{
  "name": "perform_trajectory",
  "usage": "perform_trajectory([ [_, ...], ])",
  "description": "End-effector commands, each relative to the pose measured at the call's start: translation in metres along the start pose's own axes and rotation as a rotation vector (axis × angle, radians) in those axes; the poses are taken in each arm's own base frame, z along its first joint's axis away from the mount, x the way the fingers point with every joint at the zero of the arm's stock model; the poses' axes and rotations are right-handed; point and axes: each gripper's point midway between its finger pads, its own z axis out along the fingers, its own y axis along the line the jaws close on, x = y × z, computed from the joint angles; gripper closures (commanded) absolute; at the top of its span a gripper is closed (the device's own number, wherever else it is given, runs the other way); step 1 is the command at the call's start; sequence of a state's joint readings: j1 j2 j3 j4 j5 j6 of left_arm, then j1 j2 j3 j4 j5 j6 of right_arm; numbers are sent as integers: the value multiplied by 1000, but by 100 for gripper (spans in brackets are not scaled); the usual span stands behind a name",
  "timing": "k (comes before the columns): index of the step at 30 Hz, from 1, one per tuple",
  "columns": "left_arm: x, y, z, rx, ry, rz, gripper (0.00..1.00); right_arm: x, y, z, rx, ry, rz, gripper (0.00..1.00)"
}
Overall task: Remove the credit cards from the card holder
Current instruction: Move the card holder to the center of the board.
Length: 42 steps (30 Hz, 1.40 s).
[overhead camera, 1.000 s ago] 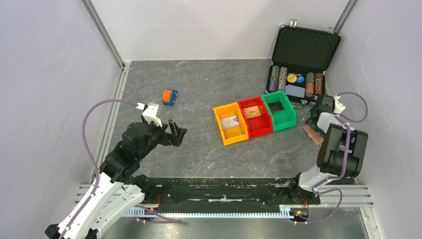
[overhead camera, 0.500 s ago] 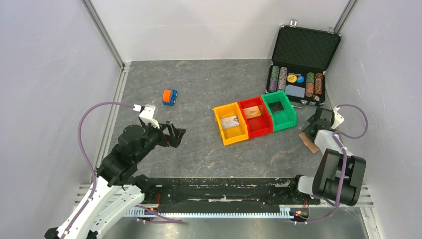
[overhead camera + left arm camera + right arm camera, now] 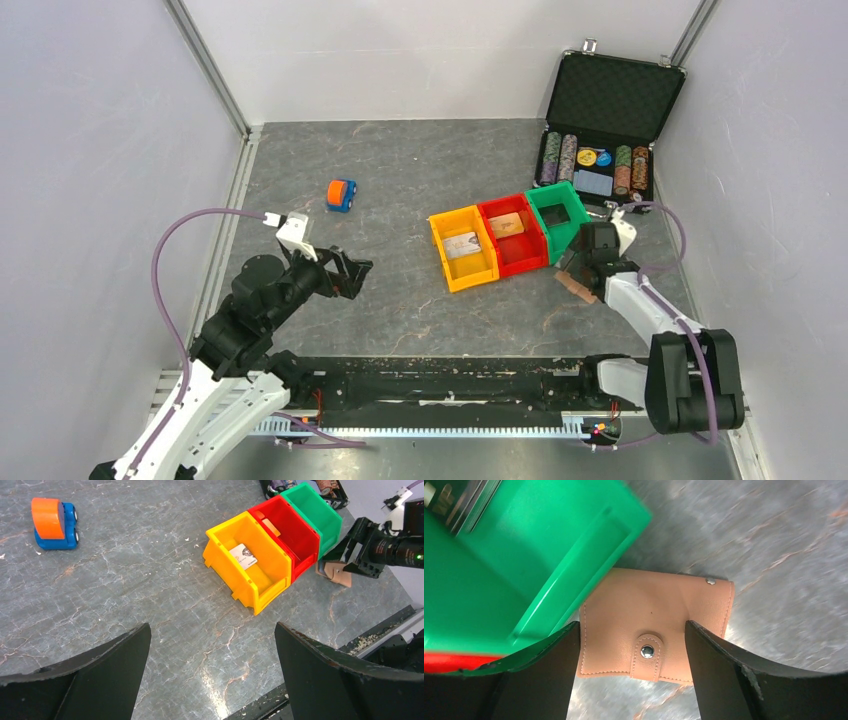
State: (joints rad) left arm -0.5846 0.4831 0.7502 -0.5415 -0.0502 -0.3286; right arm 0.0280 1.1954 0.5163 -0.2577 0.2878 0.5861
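Tan leather, stitched round its edge and closed by a snap tab (image 3: 647, 651): this is the card holder (image 3: 654, 612), lying flat on the grey worktop (image 3: 150, 580) directly under the right end effector (image 3: 631, 627). That end effector's fingers stand wide apart, one at the holder's edge nearest the green bin (image 3: 524, 565), the other over the holder's far half. Whether either tip presses on the leather, or the two grip it, I cannot tell. The green bin sits just beyond that first finger, close against the holder's corner.

The left end effector (image 3: 210, 630) hangs well apart from all this, also spread wide but holding nothing. The yellow bin (image 3: 260, 592) and red bin (image 3: 295, 535) lie ahead of it.

A pale card (image 3: 243, 556) lies in the yellow bin and a tan card (image 3: 270, 527) in the red one; I take these for credit cards already removed. With the holder snapped shut, whatever remains inside is hidden. The task looks partly done, and the flap must be opened before any further card can come out.
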Motion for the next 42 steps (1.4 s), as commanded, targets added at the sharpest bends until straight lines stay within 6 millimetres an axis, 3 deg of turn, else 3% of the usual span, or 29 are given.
perform_trajectory([
  [1,-10,-3,-3,16,-45,25,0,81,13,-22,-52,273,-24,25],
  [9,-10,-4,-4,25,-44,23,0,111,29,-46,-105,299,-98,25],
  [21,-6,-9,-3,46,-27,18,0,169,73,-98,-244,285,-352,25],
  [24,-3,-9,1,46,-9,20,0,186,98,-117,-377,273,-456,25],
  [26,0,-9,3,42,6,19,0,198,123,-135,-512,257,-579,24],
  [31,10,-9,11,33,67,18,0,216,162,-173,-756,143,-935,24],
  [37,19,-13,21,26,144,-23,0,210,178,-181,-838,31,-1216,23],
  [42,32,-20,25,43,210,-103,0,184,183,-201,-839,-28,-1142,22],
])
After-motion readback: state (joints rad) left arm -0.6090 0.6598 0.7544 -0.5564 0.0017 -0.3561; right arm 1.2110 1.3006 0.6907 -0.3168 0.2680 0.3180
